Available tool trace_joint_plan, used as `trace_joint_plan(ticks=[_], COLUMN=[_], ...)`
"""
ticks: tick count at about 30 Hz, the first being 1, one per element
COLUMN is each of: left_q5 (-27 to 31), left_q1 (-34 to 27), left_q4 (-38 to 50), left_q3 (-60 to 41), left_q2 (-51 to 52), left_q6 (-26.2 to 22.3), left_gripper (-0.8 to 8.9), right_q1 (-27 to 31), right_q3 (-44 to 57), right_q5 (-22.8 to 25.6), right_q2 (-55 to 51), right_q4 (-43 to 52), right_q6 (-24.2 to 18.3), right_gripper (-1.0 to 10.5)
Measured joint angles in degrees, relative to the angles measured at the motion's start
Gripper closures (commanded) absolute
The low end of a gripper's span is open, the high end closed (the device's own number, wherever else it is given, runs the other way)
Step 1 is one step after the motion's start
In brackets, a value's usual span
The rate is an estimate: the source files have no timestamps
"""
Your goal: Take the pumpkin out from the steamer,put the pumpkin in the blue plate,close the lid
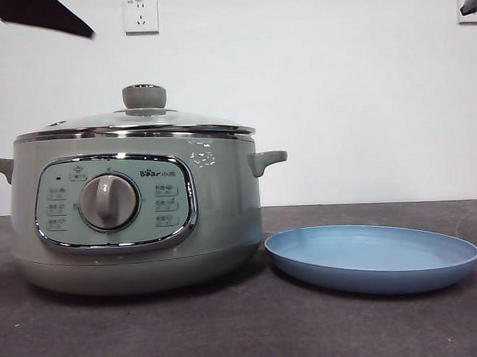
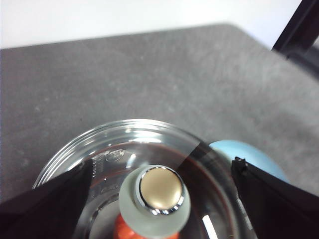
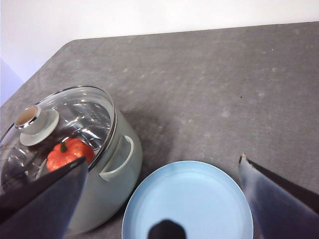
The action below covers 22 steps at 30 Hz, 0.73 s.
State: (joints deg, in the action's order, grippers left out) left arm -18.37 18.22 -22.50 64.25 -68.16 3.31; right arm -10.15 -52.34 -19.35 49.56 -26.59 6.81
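Observation:
The sage-green steamer (image 1: 138, 221) stands at the left of the table with its glass lid (image 1: 142, 119) on it. The lid's knob (image 2: 155, 199) lies between and below my left gripper's (image 2: 162, 172) open jaws, which hover above it. Through the glass the orange pumpkin (image 3: 69, 152) shows inside the pot; it also shows under the knob in the left wrist view (image 2: 130, 230). The empty blue plate (image 1: 372, 256) lies right of the steamer. My right gripper (image 3: 164, 172) is open, high above the plate (image 3: 187, 204).
Dark grey table (image 1: 244, 327) with bare room in front and behind (image 3: 224, 74). Arm tips show at the front view's top left corner (image 1: 41, 15) and top right corner (image 1: 471, 2). White wall behind.

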Motion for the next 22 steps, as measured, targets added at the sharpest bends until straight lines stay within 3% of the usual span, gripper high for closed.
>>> trace_joint_plan(ticks=[7, 16, 18, 22], left_q5=[4.5, 4.7, 4.7, 4.7], left_q1=[3.8, 4.8, 4.9, 4.9], left_q4=[-0.3, -1.0, -1.0, -1.3], left_q3=[0.7, 0.7, 0.7, 0.7], left_q2=[-7.8, -12.0, -12.0, -12.0], left_q6=[-3.8, -4.6, -5.0, -5.8], left_gripper=[3.46, 3.50, 4.06, 6.17], right_q1=[0.0, 0.0, 0.0, 0.0], right_q3=[0.0, 0.0, 0.0, 0.0], right_q5=[0.0, 0.0, 0.0, 0.0], right_q2=[0.0, 0.0, 0.0, 0.0], right_q4=[0.0, 0.0, 0.0, 0.0], right_q6=[0.0, 0.0, 0.0, 0.0], right_gripper=[4.4, 4.4, 4.4, 4.4])
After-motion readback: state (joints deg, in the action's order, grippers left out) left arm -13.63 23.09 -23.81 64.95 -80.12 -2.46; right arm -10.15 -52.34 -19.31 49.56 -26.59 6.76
